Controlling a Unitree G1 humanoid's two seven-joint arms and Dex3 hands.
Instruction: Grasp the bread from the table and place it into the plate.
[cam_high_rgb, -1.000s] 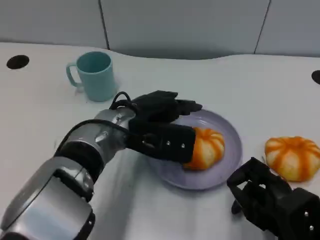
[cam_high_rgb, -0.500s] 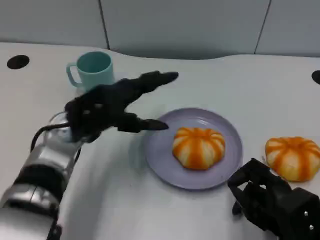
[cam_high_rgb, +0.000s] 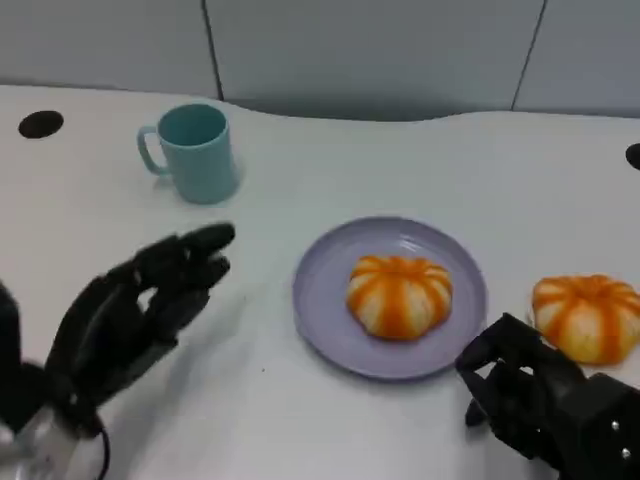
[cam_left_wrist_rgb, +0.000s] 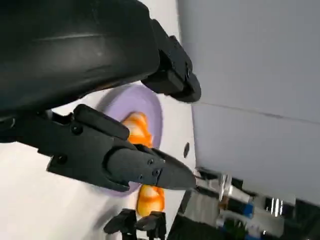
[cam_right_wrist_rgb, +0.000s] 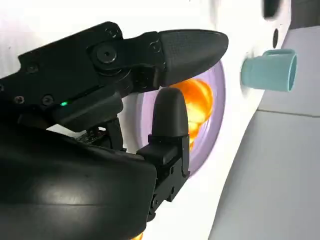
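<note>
A: Where do we stand? One bread (cam_high_rgb: 399, 295) sits in the middle of the lilac plate (cam_high_rgb: 325, 320), upright and whole, so that placement looks done to us.

B: Agreed. Our left hand (cam_high_rgb: 135, 310) is over the bare tabletop (cam_high_rgb: 300, 430), well clear of the plate's rim, fingers (cam_high_rgb: 195, 255) spread and holding nothing. The left wrist view shows them apart too, with the plate and bread beyond them.

A: And the right hand (cam_high_rgb: 540, 400)? It rests low by the near edge, just in front of the second bread (cam_high_rgb: 587, 317), which lies on the tabletop beside the plate, not in it.

B: Its fingers look loosely curled with nothing between them; in the right wrist view we see a gap between thumb and finger, and the plate through it.

A: So the step in hand, as we judge it, is pulling the left arm away without disturbing anything. We should keep the fingers spread and lift before we sweep sideways, so nothing clips the rim.

B: And mind the teal mug (cam_high_rgb: 195, 152) beyond the left hand; we would draw back toward ourselves, not outward.

A: If the second bread is wanted next, the right hand is nearer. We would approach from above, fingers wide, and close gently: it looks soft and would dent.
</note>
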